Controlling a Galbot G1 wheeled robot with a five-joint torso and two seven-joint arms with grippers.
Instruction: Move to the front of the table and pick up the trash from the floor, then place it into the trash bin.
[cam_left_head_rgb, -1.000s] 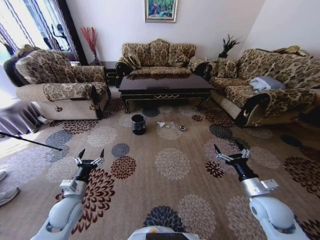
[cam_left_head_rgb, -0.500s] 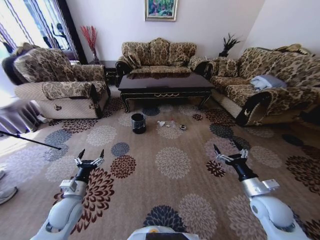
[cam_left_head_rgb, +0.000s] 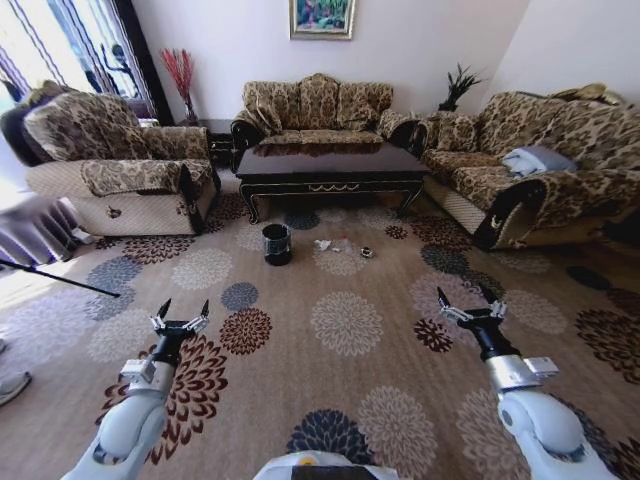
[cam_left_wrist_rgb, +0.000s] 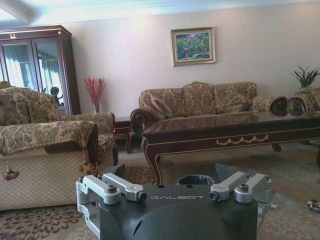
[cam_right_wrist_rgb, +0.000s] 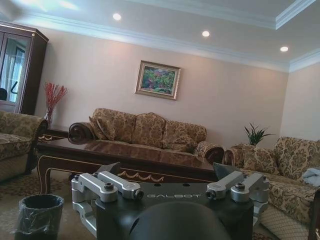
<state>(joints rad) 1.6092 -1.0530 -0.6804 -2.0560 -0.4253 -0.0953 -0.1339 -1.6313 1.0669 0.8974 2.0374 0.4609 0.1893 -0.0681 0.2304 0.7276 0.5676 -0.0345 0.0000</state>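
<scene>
We're still well short of the table (cam_left_head_rgb: 330, 165); trash (cam_left_head_rgb: 340, 247) and bin (cam_left_head_rgb: 277, 244) lie ahead, both grippers (cam_left_head_rgb: 180, 318) (cam_left_head_rgb: 468, 306) spread, empty.

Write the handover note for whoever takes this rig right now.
Left gripper: open, empty, held low over the floor.
Right gripper: open, empty, same posture on the other side.
Trash: lying on the carpet in front of the table, to the right of the trash bin.
Done: nothing picked up; the robot stands well short of the table.
Left: close in, pick up the scraps, drop them in the bin.
</scene>
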